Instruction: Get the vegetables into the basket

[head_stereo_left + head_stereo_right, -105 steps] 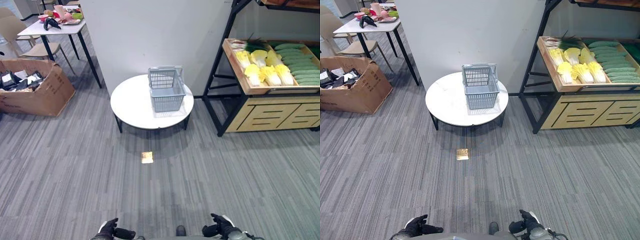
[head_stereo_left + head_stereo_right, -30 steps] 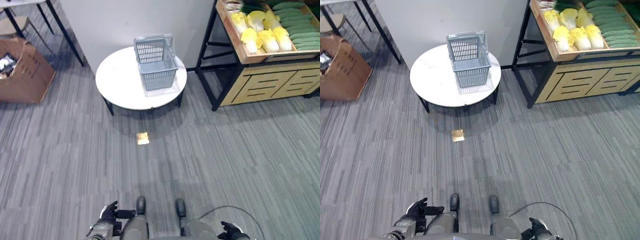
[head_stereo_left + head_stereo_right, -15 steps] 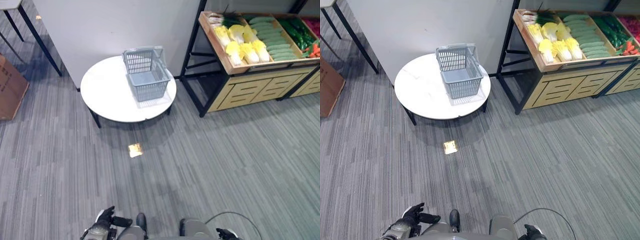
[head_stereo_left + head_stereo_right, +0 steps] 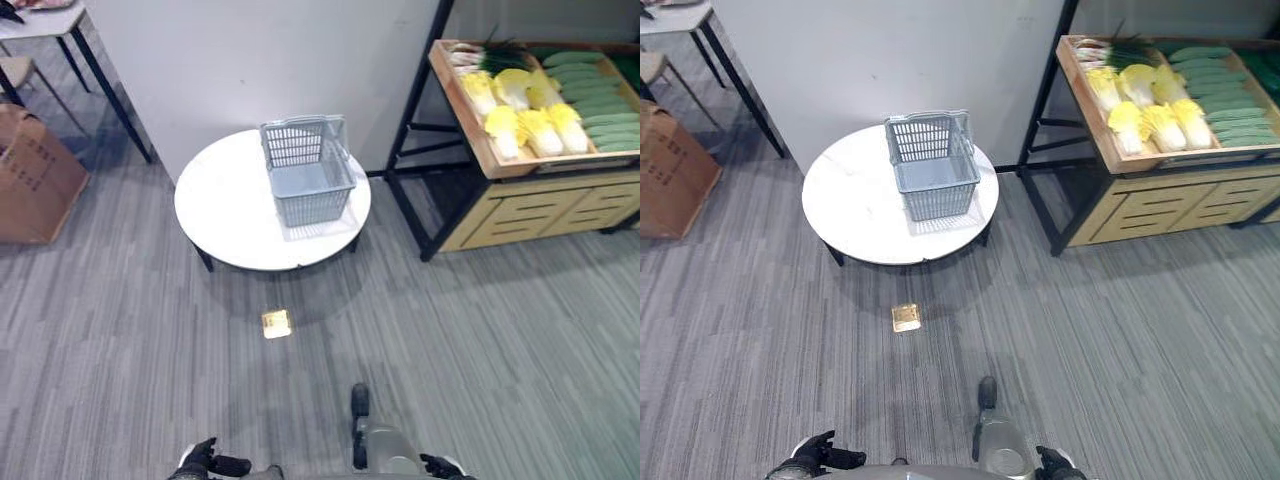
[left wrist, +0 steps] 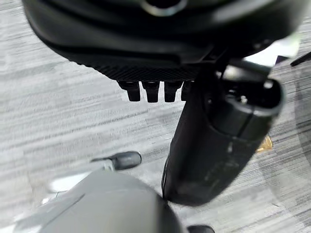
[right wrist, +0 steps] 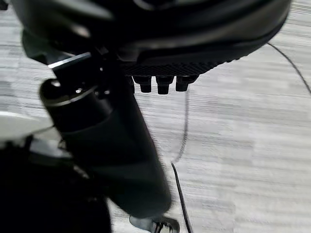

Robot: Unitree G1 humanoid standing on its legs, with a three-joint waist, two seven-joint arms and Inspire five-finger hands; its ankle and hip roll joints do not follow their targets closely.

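Note:
A grey plastic basket (image 4: 308, 170) stands empty on a round white table (image 4: 225, 215) ahead of me. To the right a wooden shelf tray (image 4: 480, 140) holds yellow cabbages (image 4: 520, 118), green cucumbers (image 4: 595, 98) and some scallions (image 4: 495, 55). Low by my sides, far from basket and shelf, are my left hand (image 4: 203, 463) and my right hand (image 4: 441, 466). In the wrist views the left hand (image 5: 155, 58) and the right hand (image 6: 160, 53) hang over grey carpet, fingers relaxed and holding nothing.
A black metal shelf frame (image 4: 412, 130) and wooden drawers (image 4: 550, 215) stand under the tray. A cardboard box (image 4: 35, 175) and a black-legged table (image 4: 45, 22) are at the far left. A small brass plate (image 4: 276, 323) lies in the floor. A white wall (image 4: 260, 60) rises behind the round table.
The whole picture has shifted as the camera moved; the basket, the table and the shelf stand where they were. Both hands stay low and hold nothing.

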